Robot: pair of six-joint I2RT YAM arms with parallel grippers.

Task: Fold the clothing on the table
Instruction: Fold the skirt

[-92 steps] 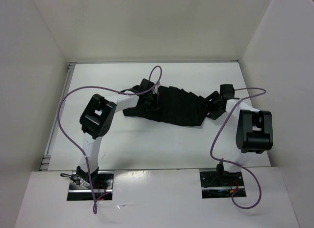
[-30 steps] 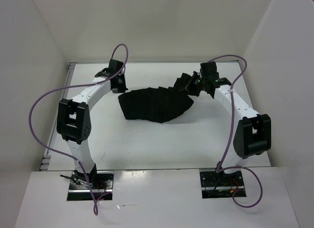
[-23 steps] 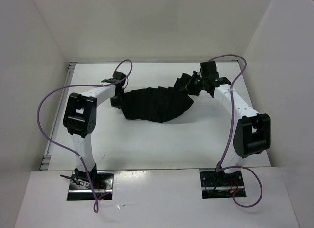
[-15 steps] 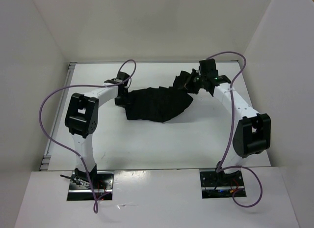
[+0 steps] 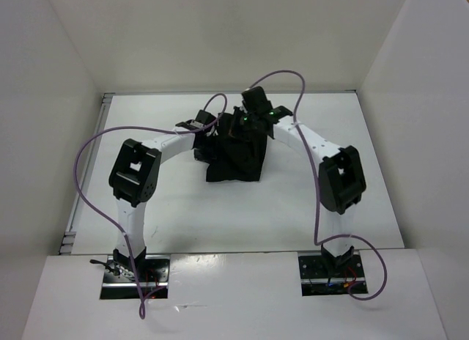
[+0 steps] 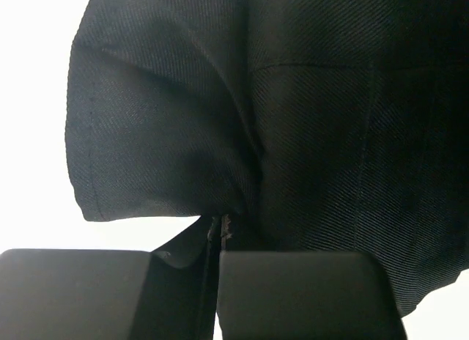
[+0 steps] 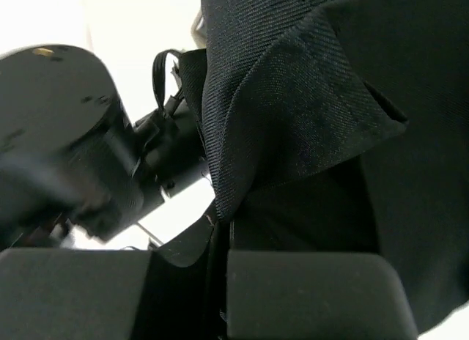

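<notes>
The clothing (image 5: 234, 158) lies gathered into a compact dark bundle on the far middle of the table (image 5: 154, 208). Its long axis runs from far to near, and the left grip sits low at its left side, the right one raised above it. The left jaws are pressed together on a fold of fabric at the bundle's left edge. The right jaws, likewise pinching a fold, sit just beside them to the right and slightly farther back. The cloth spreads rightward from the left grip and hangs from the right one, and neither arm is clearly nearer. With black on black in the overhead view, I cannot tell whether each holds waist or hem. The next move probably means letting go of the folded-over end with the right jaws.
</notes>
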